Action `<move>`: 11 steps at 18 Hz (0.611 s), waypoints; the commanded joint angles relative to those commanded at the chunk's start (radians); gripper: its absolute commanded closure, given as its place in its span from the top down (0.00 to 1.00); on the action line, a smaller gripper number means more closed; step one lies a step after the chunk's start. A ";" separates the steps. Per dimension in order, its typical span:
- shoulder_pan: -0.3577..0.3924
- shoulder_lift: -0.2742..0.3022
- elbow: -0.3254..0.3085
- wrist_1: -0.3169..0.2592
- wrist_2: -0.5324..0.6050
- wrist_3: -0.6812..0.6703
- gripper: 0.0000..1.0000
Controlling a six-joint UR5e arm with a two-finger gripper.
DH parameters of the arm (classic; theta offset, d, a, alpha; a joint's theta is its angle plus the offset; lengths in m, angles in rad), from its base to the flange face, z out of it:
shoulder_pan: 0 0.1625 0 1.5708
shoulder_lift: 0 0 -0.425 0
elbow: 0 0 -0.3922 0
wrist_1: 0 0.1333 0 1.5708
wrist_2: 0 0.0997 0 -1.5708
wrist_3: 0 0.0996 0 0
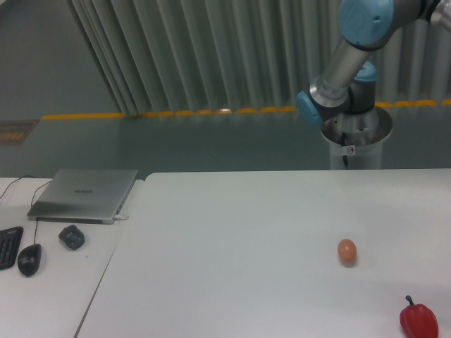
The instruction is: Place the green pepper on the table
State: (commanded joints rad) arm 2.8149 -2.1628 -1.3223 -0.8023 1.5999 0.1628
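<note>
The green pepper is out of view. The white table (232, 239) fills the lower middle and right of the camera view. Behind its far edge the arm (345, 63) rises from its base (356, 137), with blue-capped joints; its upper links leave the frame at the top right. The gripper itself is outside the frame, so I see neither its fingers nor anything it may hold.
A brown egg (347, 251) lies on the table at the right. A red pepper (418, 320) with a dark stem sits at the bottom right corner. On the smaller desk at the left are a closed laptop (86, 194), a mouse (29, 259) and a small dark object (71, 236).
</note>
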 joint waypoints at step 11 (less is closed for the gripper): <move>0.008 -0.055 0.029 0.037 -0.002 -0.104 1.00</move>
State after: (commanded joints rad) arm 2.8225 -2.2181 -1.2932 -0.7655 1.5984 0.0583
